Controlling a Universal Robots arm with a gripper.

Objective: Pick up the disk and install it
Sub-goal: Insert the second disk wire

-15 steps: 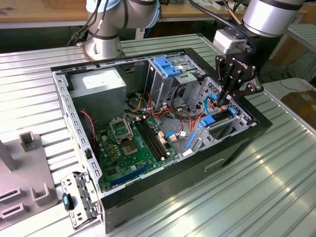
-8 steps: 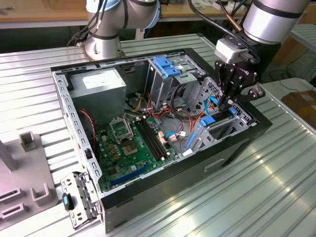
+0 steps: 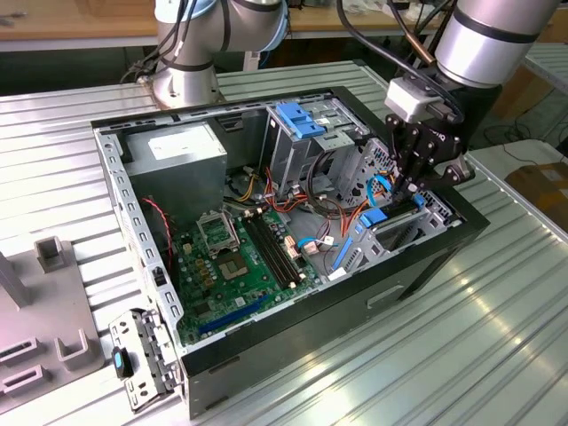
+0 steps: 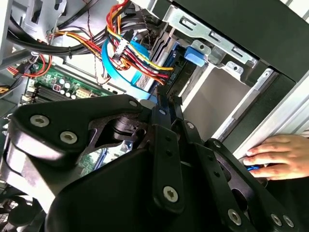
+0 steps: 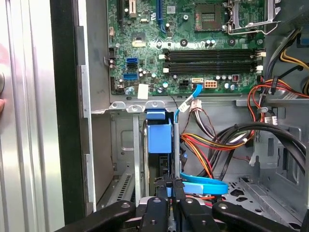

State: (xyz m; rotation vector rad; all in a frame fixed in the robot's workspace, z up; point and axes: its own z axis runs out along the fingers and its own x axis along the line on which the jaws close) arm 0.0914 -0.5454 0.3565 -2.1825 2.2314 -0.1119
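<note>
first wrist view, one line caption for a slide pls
End effector lowered into the open computer case, at the blue-railed disk standing on edge in its bay below the motherboard.

I log a black gripper [image 3: 410, 182] on a silver-grey arm [image 3: 484, 35]. Case [image 3: 426, 257]: black outside, bare grey metal inside. Motherboard [image 3: 240, 266] is green with black memory slots. Disk [image 5: 159, 137] carrier is light blue; cage latch [image 3: 297, 120] a similar blue. Wire bundle [image 4: 140, 58] mixes red, yellow, orange and black; flat data cable [image 5: 205, 184] is bright blue. Table [image 3: 497, 337] is ribbed silver.
</note>
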